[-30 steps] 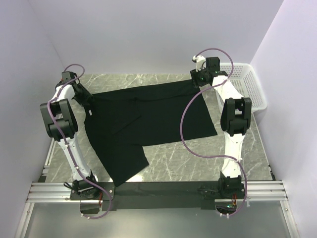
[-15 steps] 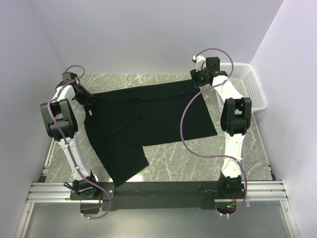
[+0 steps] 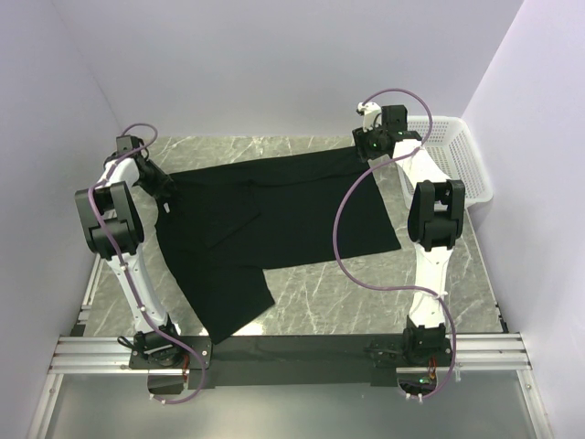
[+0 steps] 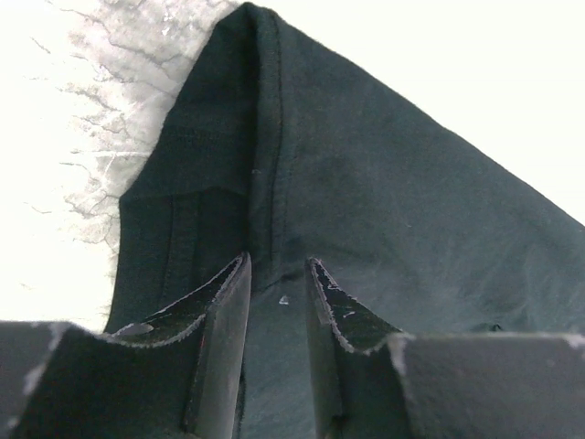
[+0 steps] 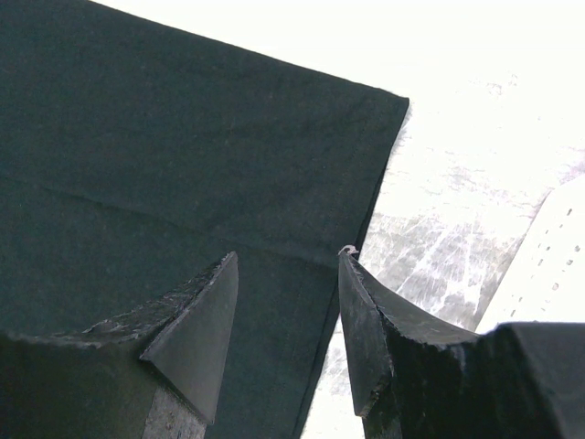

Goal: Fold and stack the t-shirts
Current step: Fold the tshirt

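One black t-shirt (image 3: 274, 229) is out on the marble bench (image 3: 311, 302), spread wide across the middle and left. Its far edge runs from the left arm's side over to the right arm's side. One long flap reaches down toward the near-left edge, and a few soft creases cross the chest area. No print or label shows from above.

Over at the far-left corner of the cloth sits the left hand (image 3: 166, 199), low on the fabric. From its wrist camera, a stitched seam runs straight into the narrow gap between the two fingers (image 4: 219, 320), with a folded band of cloth just to the left. Whether those fingers are actually pinching the seam I cannot tell.

At the far-right corner, the right hand (image 3: 366, 151) hangs over the shirt's side edge with its fingers standing well apart. Shirt hem and bare marble both show in the gap, and nothing is held.

Just beyond it, at the bench's far-right edge, stands a white slotted basket (image 3: 457, 155).
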You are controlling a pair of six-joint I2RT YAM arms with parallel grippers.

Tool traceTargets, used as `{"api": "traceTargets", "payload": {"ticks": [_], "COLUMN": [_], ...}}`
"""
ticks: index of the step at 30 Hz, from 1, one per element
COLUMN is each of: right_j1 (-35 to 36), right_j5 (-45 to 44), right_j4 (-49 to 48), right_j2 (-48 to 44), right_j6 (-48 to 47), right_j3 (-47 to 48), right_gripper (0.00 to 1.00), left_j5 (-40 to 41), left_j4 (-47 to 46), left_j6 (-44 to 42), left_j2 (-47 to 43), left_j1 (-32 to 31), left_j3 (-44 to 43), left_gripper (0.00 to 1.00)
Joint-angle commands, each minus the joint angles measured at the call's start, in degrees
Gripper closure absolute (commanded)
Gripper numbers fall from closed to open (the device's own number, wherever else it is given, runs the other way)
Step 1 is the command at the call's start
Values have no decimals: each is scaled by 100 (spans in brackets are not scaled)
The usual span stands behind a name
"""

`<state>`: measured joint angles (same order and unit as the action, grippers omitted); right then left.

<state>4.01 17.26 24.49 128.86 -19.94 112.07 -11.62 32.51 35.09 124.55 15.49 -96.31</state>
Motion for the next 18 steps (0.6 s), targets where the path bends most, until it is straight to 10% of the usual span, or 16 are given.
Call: {"api": "traceTargets", "payload": {"ticks": [1, 18], "right_j1": [-41, -49], "right_j5": [32, 50], "right_j4": [-102, -85], "right_j2": [-54, -45], "right_j6": [61, 87], "right_j3": [104, 113], "right_gripper": [45, 45], "left_j5": [98, 160], "left_j4": [97, 124], "left_j6": [-90, -178], "left_j2": [122, 403], "left_j1": [-28, -37], "left_j3": [25, -2], "left_gripper": [65, 80]}}
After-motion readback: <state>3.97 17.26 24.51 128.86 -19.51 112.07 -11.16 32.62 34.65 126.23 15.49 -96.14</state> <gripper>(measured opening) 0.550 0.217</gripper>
